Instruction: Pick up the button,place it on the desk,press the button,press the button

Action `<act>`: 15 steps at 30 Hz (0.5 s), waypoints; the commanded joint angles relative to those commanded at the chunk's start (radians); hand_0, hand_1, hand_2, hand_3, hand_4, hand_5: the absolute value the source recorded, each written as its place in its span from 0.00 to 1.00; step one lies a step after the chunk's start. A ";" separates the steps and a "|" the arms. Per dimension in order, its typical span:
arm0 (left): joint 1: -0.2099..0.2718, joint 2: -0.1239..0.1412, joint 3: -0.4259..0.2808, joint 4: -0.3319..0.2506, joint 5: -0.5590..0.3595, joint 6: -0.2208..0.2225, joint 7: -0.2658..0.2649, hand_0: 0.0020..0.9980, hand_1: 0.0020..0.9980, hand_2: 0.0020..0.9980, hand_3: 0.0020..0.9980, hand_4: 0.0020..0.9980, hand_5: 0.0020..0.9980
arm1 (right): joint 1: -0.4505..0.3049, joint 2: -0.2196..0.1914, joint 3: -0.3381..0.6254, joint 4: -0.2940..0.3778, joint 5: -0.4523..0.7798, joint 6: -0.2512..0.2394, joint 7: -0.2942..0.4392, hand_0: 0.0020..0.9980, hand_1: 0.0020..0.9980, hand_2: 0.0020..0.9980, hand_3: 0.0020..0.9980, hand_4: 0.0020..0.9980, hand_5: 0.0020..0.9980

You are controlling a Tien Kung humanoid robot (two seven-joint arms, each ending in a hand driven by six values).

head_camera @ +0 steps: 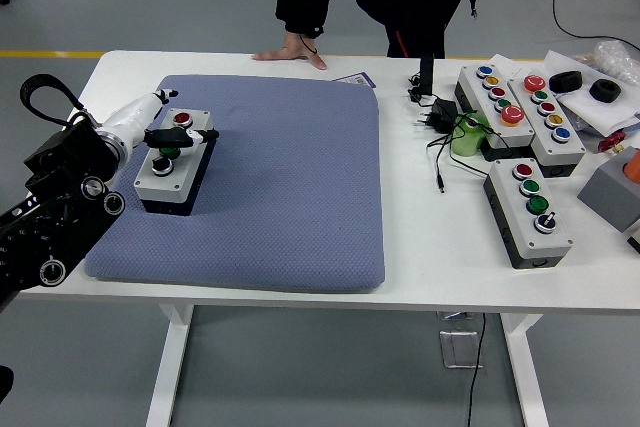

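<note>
A grey button box (178,172) lies on the blue mat (290,197) at its left side, with a red button (182,118) at the far end and a black knob (160,162) nearer me. My left hand (190,134) reaches in from the left and lies across the top of the box, over its green buttons. The fingers are stretched out to the right and grasp nothing. Whether a fingertip touches a button is hidden by the hand. The right arm is out of view.
A person stands at the far side with one hand (292,55) flat on the table edge. Three more button boxes (530,209) sit at the right with a black adapter and cables (440,117). Gears (75,239) lie left of the mat.
</note>
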 joint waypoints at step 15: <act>-0.004 -0.047 0.032 0.019 0.053 0.021 0.145 0.98 1.00 1.00 1.00 1.00 0.69 | -0.003 0.000 0.005 0.000 0.004 0.001 0.002 0.78 0.75 0.75 0.60 0.23 0.18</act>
